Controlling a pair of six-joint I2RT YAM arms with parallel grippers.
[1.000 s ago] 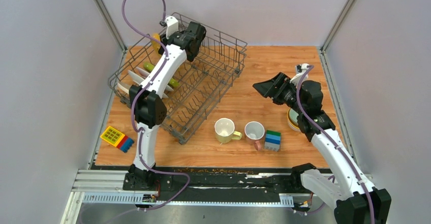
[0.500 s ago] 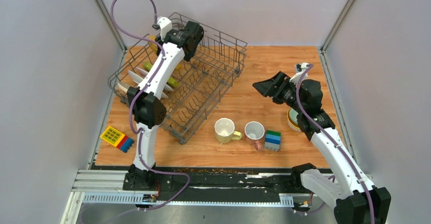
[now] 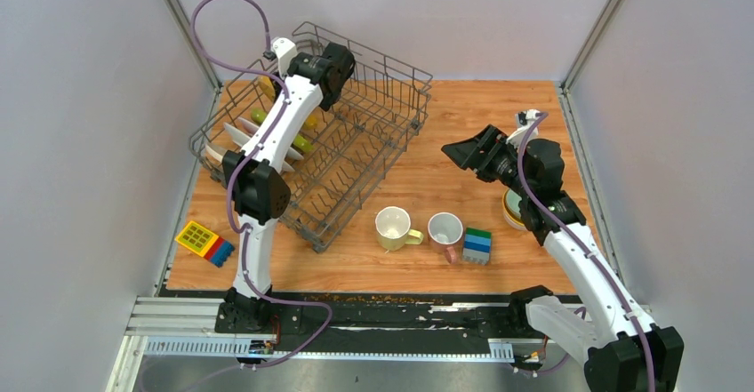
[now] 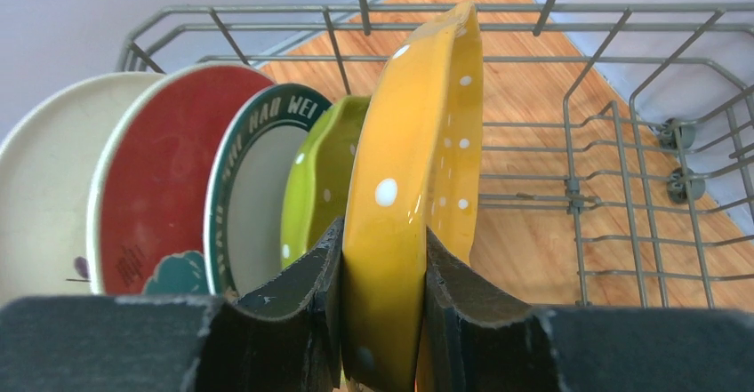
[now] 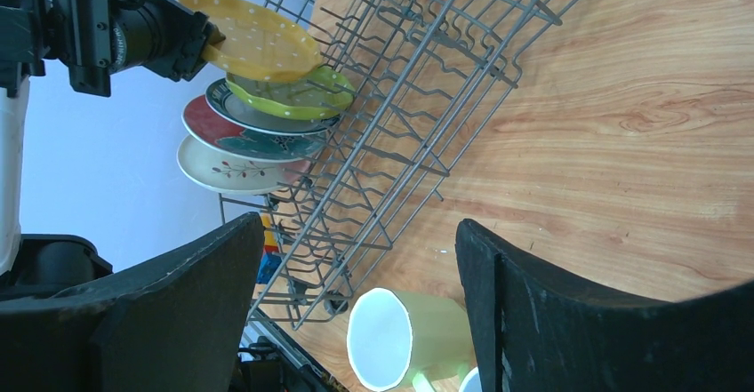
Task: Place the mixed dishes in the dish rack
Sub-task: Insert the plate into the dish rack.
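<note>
Right of the dish rack (image 3: 356, 134), on the wooden desk (image 3: 462, 116), a pale yellow mug (image 3: 391, 228) and a white pink-handled mug (image 3: 445, 230) stand upright. A stack of green and blue blocks (image 3: 477, 244) sits just beside the second mug. Farther right of the rack, a yellow-orange bowl (image 3: 510, 212) sits partly under the right arm. A flat yellow block toy (image 3: 204, 241) lies off the rack's near left corner.

At the rack's left end four plates stand on edge in a row: a scalloped green plate (image 4: 316, 179), a patterned-rim plate (image 4: 253, 179), a red-faced plate (image 4: 151, 170) and a white plate (image 4: 44, 179). The green one crowds the scalloped yellow plate (image 4: 409, 188).

The left claw (image 4: 382, 259) pinches that yellow plate by its rim, jaws parted only by its thickness. It holds the plate on edge as the next in the row; I cannot tell whether its lower edge sits between tines. The right claw (image 3: 467, 154) hangs wide open and empty, right of the rack.

The rack is grey wire with upright tines. The yellow plate is glossy ceramic with white dots.
</note>
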